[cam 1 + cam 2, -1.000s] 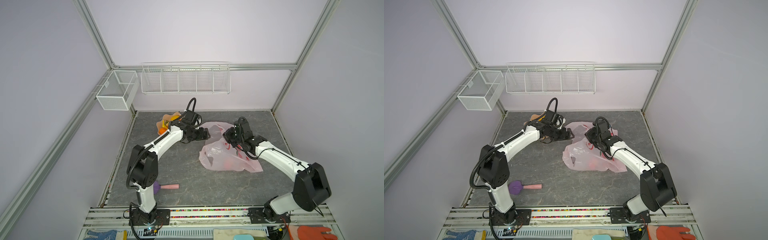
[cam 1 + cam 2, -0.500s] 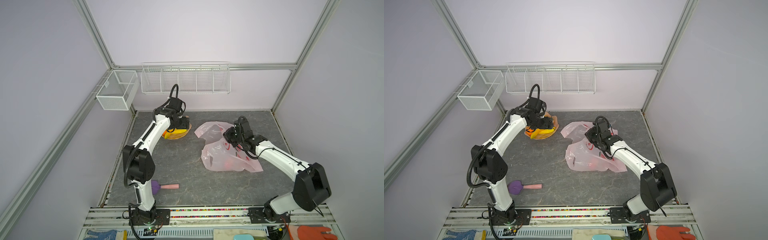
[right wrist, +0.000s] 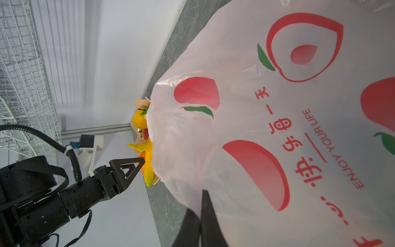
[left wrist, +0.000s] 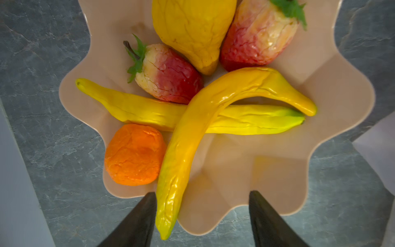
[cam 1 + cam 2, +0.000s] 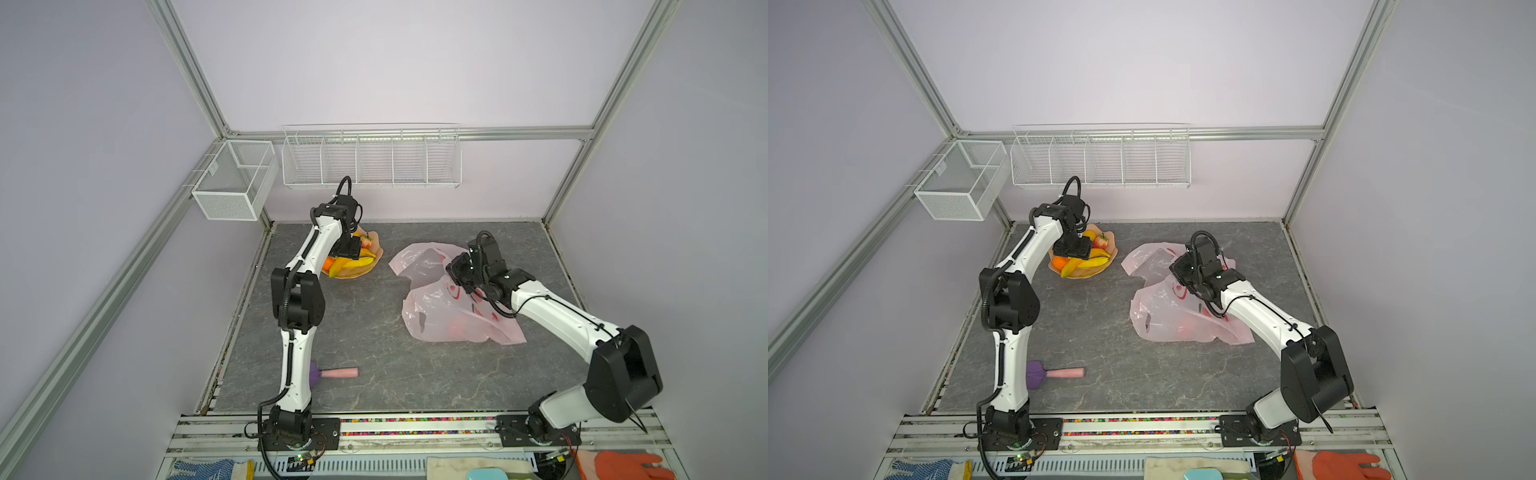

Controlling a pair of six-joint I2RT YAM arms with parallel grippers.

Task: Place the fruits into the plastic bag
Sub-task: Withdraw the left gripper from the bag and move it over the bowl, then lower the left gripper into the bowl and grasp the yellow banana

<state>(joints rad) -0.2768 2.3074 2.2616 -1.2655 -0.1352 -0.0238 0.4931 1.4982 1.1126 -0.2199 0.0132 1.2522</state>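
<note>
Printed in red on the plastic bag (image 3: 241, 64), seen in the right wrist view: a row of Chinese characters (image 3: 282, 126), 快乐每一天, with a thin red rule (image 3: 316, 148) beside it and, along that rule in smaller capitals, ENJOY YOUR LIFE. Further red strokes past the row's end, cut off and unreadable. Too small to read in both top views.
</note>
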